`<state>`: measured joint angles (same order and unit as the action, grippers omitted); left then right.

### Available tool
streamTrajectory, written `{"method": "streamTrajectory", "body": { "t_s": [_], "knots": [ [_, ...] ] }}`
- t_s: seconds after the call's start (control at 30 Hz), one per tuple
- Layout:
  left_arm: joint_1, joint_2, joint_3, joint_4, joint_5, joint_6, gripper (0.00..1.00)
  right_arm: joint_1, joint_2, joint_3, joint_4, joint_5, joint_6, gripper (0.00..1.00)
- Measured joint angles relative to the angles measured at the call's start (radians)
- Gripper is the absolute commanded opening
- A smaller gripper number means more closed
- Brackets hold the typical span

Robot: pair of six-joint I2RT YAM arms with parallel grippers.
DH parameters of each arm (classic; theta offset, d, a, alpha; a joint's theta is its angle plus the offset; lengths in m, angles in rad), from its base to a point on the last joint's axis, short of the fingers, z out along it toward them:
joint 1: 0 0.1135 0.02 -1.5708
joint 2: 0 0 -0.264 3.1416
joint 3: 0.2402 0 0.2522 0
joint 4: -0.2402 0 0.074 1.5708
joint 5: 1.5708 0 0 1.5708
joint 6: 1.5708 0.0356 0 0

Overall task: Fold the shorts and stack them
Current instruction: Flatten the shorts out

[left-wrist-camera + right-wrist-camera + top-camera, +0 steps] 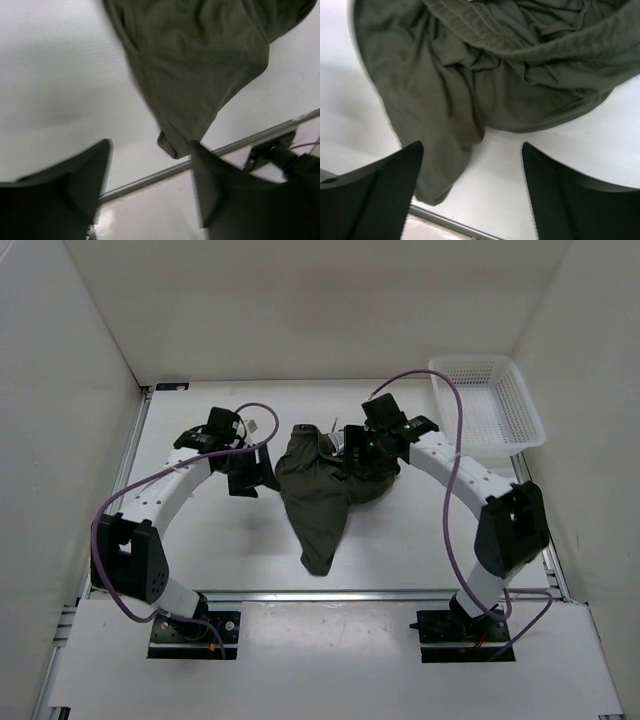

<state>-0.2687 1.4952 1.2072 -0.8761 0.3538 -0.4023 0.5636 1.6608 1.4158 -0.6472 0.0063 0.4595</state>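
The dark olive-green shorts (322,495) lie crumpled in the middle of the white table, bunched at the far right and tapering to a point near the front edge. They also show in the left wrist view (195,65) and in the right wrist view (485,60). My left gripper (250,478) is open and empty, just left of the shorts; in its wrist view (150,170) the jaws stand wide apart with the tip of the shorts and the metal rail showing between them. My right gripper (362,465) is open and empty over the bunched right part; its wrist view (472,170) shows nothing between the jaws.
A white plastic mesh basket (487,400) stands at the far right corner. White walls enclose the table on three sides. A metal rail (320,593) runs along the table's front edge, with the arm bases below it.
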Motion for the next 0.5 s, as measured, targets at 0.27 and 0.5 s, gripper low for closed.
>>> {"method": "streamTrajectory", "body": {
  "t_s": [0.27,0.5],
  "knots": [
    [-0.076,0.139,-0.021,0.139,-0.011,-0.112,0.96,-0.014,0.23,0.239,-0.057,0.01,-0.018,0.86],
    [-0.054,0.375,0.078,0.164,-0.064,-0.142,0.79,-0.149,0.108,0.11,-0.06,0.023,-0.019,0.86]
  ]
}}
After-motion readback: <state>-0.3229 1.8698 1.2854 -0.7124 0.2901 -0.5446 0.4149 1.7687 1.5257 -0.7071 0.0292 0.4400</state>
